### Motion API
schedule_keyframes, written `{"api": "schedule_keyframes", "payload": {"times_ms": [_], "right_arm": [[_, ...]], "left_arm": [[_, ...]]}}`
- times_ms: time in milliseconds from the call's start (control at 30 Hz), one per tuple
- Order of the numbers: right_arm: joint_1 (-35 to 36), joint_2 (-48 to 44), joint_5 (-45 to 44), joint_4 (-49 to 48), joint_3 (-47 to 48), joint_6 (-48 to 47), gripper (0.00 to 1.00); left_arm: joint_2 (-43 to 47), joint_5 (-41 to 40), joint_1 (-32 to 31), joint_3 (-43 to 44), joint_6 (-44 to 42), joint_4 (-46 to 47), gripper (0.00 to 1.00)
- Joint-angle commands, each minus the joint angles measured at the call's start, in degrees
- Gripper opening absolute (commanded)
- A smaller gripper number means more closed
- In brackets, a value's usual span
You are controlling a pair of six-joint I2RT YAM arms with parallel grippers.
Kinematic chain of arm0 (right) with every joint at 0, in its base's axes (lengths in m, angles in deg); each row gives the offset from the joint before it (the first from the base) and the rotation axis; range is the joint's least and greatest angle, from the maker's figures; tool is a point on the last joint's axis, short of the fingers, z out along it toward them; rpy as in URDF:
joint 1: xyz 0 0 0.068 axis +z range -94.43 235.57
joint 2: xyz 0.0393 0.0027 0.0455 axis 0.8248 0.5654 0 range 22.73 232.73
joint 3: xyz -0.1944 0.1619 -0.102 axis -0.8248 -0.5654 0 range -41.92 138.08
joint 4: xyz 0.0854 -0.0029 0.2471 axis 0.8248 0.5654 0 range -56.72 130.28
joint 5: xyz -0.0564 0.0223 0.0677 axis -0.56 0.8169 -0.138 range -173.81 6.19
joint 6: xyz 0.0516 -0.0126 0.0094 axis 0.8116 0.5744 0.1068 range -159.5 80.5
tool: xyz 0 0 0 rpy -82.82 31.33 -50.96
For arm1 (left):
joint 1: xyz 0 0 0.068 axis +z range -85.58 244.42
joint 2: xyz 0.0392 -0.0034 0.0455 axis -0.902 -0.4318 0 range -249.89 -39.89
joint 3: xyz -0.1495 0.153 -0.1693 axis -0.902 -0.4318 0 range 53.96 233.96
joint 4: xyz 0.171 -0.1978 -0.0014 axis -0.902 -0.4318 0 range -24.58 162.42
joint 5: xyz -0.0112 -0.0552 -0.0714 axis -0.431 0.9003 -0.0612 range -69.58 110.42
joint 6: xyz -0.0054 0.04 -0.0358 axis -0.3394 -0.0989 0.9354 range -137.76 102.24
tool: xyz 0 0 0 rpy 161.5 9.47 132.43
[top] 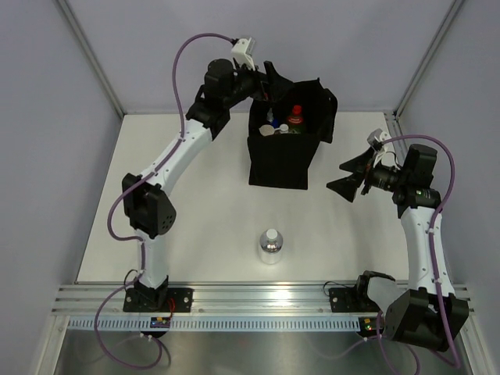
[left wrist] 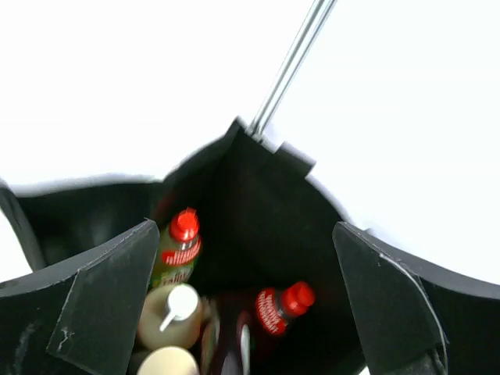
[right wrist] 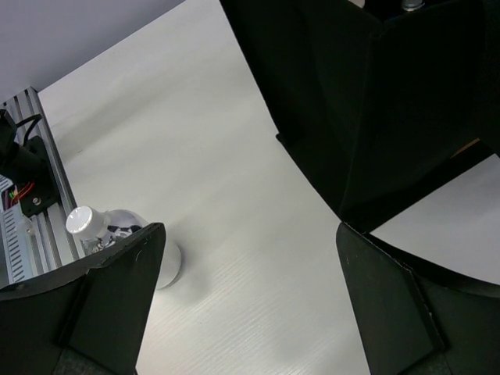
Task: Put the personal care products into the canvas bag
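The black canvas bag (top: pixel 280 160) stands upright at the back middle of the table. Inside it in the left wrist view are a yellow-green red-capped bottle (left wrist: pixel 178 251), a red bottle (left wrist: pixel 275 311), a cream pump bottle (left wrist: pixel 173 314) and a beige cap (left wrist: pixel 167 362). My left gripper (top: pixel 266 83) hovers over the bag's back left rim, open and empty (left wrist: pixel 248 312). A clear white-capped bottle (top: pixel 270 244) stands alone on the table in front of the bag. My right gripper (top: pixel 353 175) is open and empty, right of the bag. Its wrist view shows the clear bottle (right wrist: pixel 109 228) partly behind the left finger.
The bag's dark wall (right wrist: pixel 375 101) fills the upper right of the right wrist view. An aluminium rail (top: pixel 258 301) runs along the table's near edge. Grey walls enclose the table, with a metal post (left wrist: pixel 289 66) at the back corner.
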Motion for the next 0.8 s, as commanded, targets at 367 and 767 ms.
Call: {"api": "schedule_keyframes", "payload": {"times_ms": [367, 767], "right_arm": [[0.8, 2.4, 0.9, 14.8, 7.0, -14.9, 0.99], [21.5, 4.1, -9.9, 30.4, 11.9, -36.4, 1.0]], "left_arm": [[18.2, 1.8, 0.1, 3.8, -3.0, -2.9, 0.99], [36.3, 2.1, 0.2, -12.6, -10.6, -13.7, 0.99]]}}
